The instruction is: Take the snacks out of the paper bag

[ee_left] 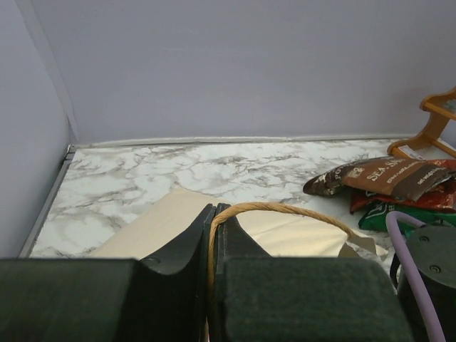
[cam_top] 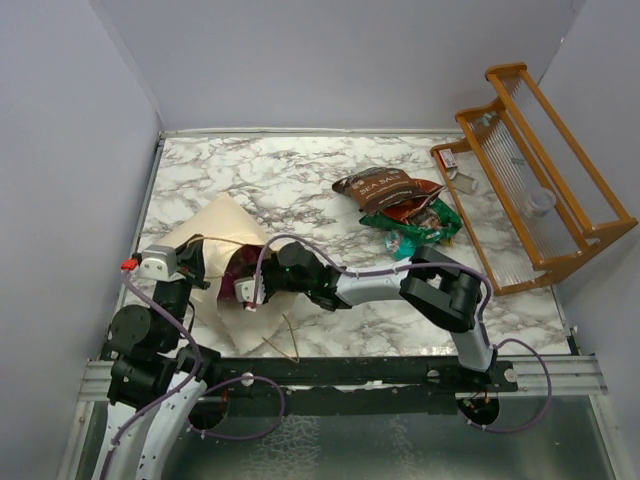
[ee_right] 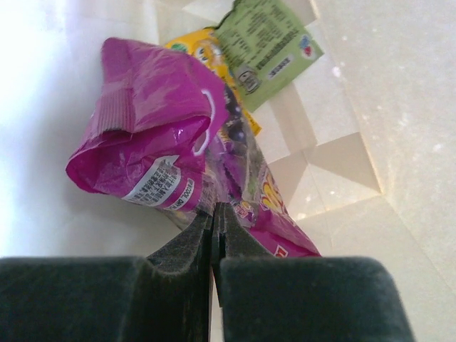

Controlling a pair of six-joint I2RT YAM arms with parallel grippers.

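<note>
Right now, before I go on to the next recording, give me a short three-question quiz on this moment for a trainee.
1. True or false: the right gripper is shut on the purple packet.
2. What does the left gripper pinch? A: the cord handle of the paper bag. B: the purple packet. C: nothing.
3. Fill in (inside or outside): the dark-brown Sea Salt bag lies ____ the paper bag.

Key: 1 true; 2 A; 3 outside.
</note>
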